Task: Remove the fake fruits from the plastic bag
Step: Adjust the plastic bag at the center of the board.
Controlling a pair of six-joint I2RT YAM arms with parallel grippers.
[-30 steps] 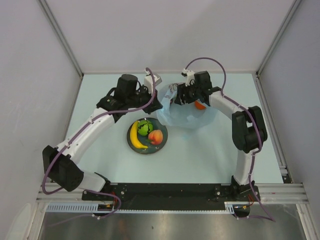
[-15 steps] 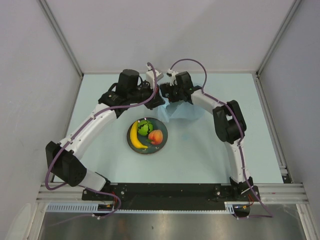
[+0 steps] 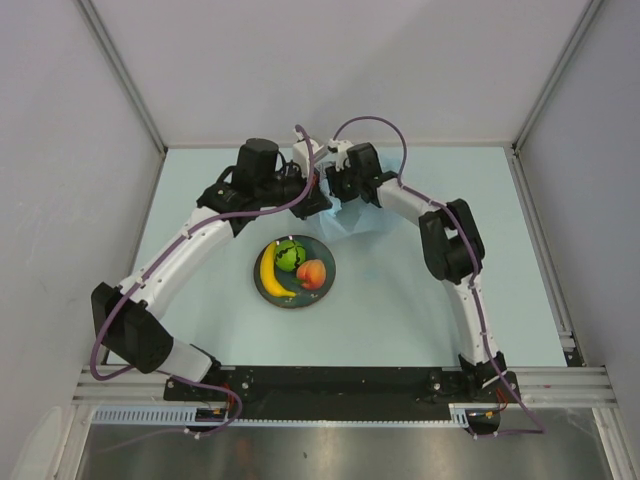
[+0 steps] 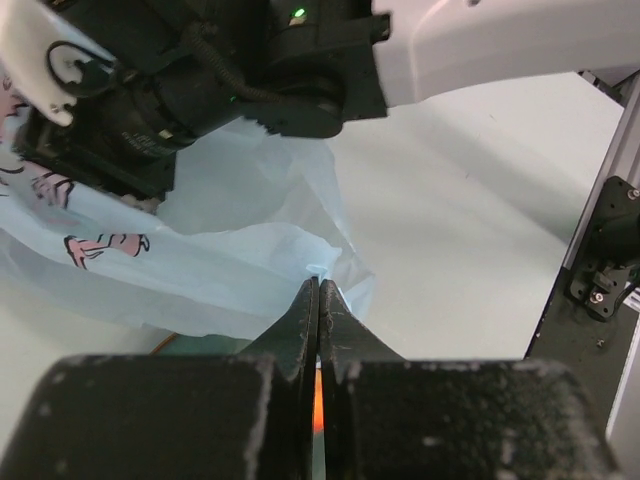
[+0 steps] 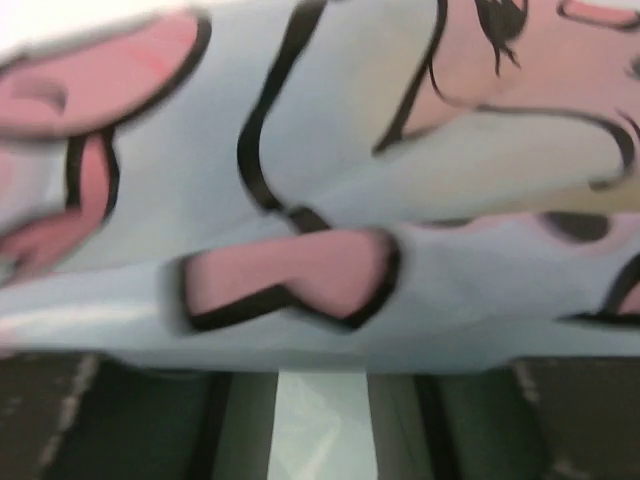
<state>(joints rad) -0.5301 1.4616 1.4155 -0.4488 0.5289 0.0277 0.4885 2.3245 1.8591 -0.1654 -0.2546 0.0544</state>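
Note:
The light blue plastic bag (image 3: 365,222) lies bunched at the far middle of the table. My left gripper (image 3: 318,203) is shut on a thin edge of the bag (image 4: 200,270), with its jaws pressed together (image 4: 318,285). A sliver of orange (image 4: 318,400) shows low between its fingers. My right gripper (image 3: 340,195) is right against the bag beside the left one. In the right wrist view the printed bag (image 5: 320,180) fills the frame, blurred, and the fingers stand apart (image 5: 320,420). A banana (image 3: 270,270), a green fruit (image 3: 290,254) and a peach (image 3: 312,273) lie on the dark plate (image 3: 330,262).
The right arm's wrist (image 4: 250,70) hangs close above the bag in the left wrist view. The aluminium frame rail (image 4: 610,230) runs along the table's right edge. Grey walls close the table at the back and sides.
My right gripper has moved left across the bag to its left end, next to the left gripper. The bag has bunched up, and the orange fruit seen in it earlier no longer shows.

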